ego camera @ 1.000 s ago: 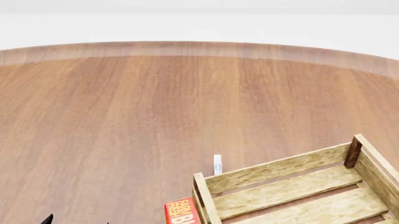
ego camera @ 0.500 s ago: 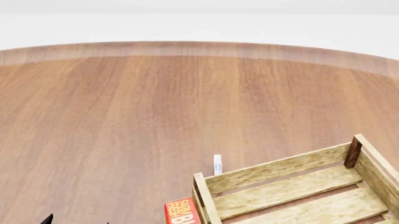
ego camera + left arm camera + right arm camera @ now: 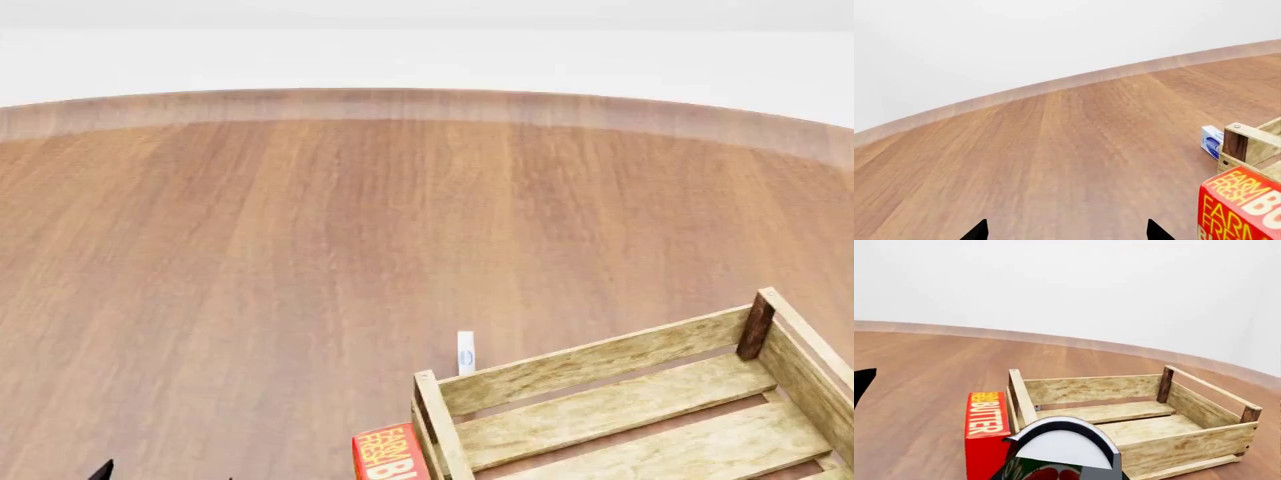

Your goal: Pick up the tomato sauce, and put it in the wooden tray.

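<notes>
Nothing has changed over the last second, so the task sits paused mid-carry. The tomato sauce (image 3: pixel 1054 460) shows at the bottom of the right wrist view; the right gripper clasps it. The wooden tray (image 3: pixel 1187 440) waits just beyond; the left gripper (image 3: pixel 1066 232) is spread wide.

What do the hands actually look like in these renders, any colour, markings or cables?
Very little shows. The left hand appears only as two plain black pointed fingertips, flat-shaded, unmarked; the head view catches the same black tips at its lower edge. The right hand shows one black sliver. No cables, arm links or markings appear in any view.
</notes>
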Available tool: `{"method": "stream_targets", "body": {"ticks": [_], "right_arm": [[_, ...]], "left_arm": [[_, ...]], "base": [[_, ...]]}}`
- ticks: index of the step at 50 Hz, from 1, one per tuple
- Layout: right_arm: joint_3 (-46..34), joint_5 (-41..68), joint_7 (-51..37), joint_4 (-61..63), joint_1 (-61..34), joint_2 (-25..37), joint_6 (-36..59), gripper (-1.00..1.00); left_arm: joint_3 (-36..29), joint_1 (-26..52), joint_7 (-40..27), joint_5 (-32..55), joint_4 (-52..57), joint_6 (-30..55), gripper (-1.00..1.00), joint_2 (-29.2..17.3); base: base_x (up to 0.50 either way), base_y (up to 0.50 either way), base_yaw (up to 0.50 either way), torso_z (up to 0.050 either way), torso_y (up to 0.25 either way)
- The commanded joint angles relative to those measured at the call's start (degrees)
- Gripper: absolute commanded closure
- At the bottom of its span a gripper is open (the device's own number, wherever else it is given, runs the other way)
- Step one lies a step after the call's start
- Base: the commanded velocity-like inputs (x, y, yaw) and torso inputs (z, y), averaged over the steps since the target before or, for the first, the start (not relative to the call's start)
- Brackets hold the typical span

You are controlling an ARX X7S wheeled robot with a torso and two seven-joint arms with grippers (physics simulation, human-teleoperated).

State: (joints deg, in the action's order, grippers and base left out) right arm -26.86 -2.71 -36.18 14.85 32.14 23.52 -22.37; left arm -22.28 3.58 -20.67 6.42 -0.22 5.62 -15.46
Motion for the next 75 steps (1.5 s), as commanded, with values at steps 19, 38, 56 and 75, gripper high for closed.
{"method": "stream_targets", "body": {"ticks": [19,38,56,75], "right_arm": [[7.88,6.33,2.42,12.88,-15.42,-0.71,23.26,1.0],[10.47,11.89,4.08,2.1,-33.61,-4.57,35.94,1.0],[9.71,12.66,6.74,-19.26,-48.76,-9.02,35.93,1.0],[11.19,12.94,8.49,-46.69,-62.75,-12.99,27.86,1.0]], "left_arm": [[1.49,-0.17,-0.09,1.21,0.2,-1.71,-1.0,0.76],[1.18,0.42,-0.12,1.63,-1.14,-2.52,-1.0,0.63],[0.87,0.56,-0.38,1.93,-1.4,-2.81,-1.0,0.4],[0.49,0.21,-1.1,2.21,0.26,-1.77,-1.0,0.07]], "base": [[0.0,0.0,0.0,0.0,0.0],[0.0,0.0,0.0,0.0,0.0],[0.0,0.0,0.0,0.0,0.001],[0.0,0.0,0.0,0.0,0.0]]}}
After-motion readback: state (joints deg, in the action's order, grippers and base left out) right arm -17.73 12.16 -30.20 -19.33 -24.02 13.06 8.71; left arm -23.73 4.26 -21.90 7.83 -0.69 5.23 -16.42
